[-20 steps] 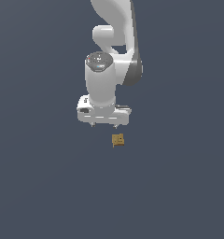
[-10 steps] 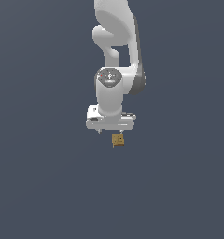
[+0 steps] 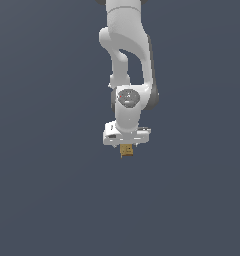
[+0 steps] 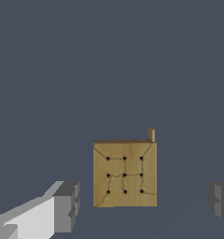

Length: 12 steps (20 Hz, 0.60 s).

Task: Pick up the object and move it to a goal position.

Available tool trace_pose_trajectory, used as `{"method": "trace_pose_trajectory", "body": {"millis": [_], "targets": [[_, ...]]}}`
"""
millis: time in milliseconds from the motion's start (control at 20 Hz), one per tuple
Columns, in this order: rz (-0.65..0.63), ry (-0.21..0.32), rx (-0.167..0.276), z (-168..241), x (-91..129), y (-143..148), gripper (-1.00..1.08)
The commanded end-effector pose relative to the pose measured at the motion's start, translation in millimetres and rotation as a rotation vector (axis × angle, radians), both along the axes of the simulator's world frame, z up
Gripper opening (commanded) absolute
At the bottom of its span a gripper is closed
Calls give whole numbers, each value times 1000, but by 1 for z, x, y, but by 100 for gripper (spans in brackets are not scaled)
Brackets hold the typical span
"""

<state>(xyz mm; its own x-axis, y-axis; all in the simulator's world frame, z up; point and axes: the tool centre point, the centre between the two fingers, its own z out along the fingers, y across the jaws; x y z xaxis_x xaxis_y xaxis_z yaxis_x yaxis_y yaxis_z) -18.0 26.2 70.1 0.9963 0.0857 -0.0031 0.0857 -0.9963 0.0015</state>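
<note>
Object (image 4: 125,174) flat on grey bench (image 4: 109,70), dotted face up, directly under hand (image 3: 126,146). Fingers (image 4: 67,206) spread wide, one on each side of object, not touching it. Partly hidden by hand in exterior view; only top edge hidden.

From the exterior view, the gripper (image 3: 126,146) covered the top edge of the block (image 3: 125,150), and its fingertips were too small to make out. The arm (image 3: 126,60) ran off the top edge there. In the wrist view, both fingers (image 4: 67,205) were cut off by the picture's edges, so their full length went unseen.
</note>
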Motion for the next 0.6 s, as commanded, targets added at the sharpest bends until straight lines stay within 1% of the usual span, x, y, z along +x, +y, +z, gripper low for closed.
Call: {"method": "trace_pose_trajectory", "body": {"millis": [0,300,550], "targets": [[12,-3,1,-7,-1,4,100],[14,-1,2,-9,-2,5,100],[14,-2,2,-25,-3,5,100]]}}
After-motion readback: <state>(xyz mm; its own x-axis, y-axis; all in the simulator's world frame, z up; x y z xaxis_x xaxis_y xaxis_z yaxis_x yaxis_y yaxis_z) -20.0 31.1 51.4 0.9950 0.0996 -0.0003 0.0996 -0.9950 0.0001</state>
